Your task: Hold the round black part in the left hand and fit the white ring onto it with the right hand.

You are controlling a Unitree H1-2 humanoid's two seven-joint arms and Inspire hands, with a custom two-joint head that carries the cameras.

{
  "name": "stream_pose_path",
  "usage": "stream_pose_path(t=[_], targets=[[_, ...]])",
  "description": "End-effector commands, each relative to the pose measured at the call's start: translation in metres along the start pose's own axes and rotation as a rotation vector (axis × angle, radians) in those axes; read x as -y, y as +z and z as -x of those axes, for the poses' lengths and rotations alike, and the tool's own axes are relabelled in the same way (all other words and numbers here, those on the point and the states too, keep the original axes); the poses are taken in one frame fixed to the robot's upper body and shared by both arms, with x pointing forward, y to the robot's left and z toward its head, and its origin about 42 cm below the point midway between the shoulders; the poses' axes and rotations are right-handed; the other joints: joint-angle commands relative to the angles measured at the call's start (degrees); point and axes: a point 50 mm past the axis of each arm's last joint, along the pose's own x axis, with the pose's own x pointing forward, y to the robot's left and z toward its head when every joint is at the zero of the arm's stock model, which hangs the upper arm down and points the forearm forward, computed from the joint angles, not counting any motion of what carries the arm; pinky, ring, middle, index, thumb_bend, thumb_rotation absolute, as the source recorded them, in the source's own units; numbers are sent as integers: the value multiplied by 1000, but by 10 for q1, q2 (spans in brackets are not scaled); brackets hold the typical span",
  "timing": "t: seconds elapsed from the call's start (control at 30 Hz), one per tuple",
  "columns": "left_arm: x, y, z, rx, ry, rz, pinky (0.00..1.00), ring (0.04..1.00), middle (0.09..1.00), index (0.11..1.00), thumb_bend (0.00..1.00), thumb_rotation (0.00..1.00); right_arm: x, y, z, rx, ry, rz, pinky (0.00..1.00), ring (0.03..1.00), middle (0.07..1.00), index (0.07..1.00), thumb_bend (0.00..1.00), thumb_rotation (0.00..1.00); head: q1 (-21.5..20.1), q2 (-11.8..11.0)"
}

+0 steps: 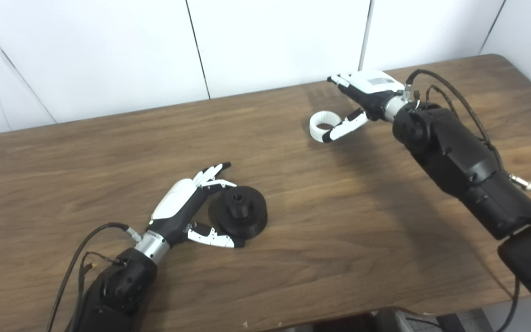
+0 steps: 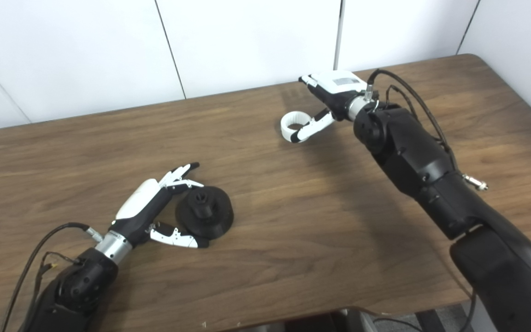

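The round black part (image 1: 239, 212) lies flat on the brown tabletop (image 1: 339, 221), near the front edge and to the left of the middle, with its small hub pointing up. The left hand (image 1: 187, 207) is just beside it with fingers spread: the fingers (image 1: 212, 174) reach past the far side of the part and the thumb (image 1: 215, 238) lies along the near side, so the hand is around the part but I think it does not grip it yet.

The white ring (image 1: 321, 125) rests on the tabletop well apart from the black part, toward the far right. The right hand (image 1: 362, 99) is over it; the thumb (image 1: 346, 127) touches the ring's near side, and the other fingers are held out straight above and behind it. I cannot tell if the ring is really pinched.

To my judgement this is the picking-up step for both pieces. Next, the left hand must close on the black part and lift it, and the right hand must secure the ring and carry it over the hub.
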Motion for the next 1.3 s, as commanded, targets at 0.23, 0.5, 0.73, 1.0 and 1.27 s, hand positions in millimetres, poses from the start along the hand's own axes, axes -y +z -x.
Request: stream_pose_path(t=[0.23,0.5,0.73,1.0,1.27], targets=[[-4,-2,0,-11,-20,-34,1000,1000,1000,668,1000,370,30,3,1,22,-53,30,1000,1000,1000,1000,1000,680,3,2],[-3,-2,2,-16,-22,-29,1000,1000,1000,669,1000,370,14,9,1,20,-15,19,1000,1000,1000,1000,1000,654,6,5],[-1,-2,3,-16,-23,-28,1000,1000,1000,667,1000,370,-2,14,1,11,-36,13,1000,1000,1000,975,1000,628,6,7],[0,-1,4,-12,-20,-17,1000,1000,1000,666,1000,367,-20,18,2,6,-85,-45,1000,1000,1000,893,1000,584,7,8],[2,-1,4,-12,-16,-12,1000,1000,1000,664,1000,371,-28,21,3,31,-146,-57,1000,1000,1000,813,963,572,8,8]])
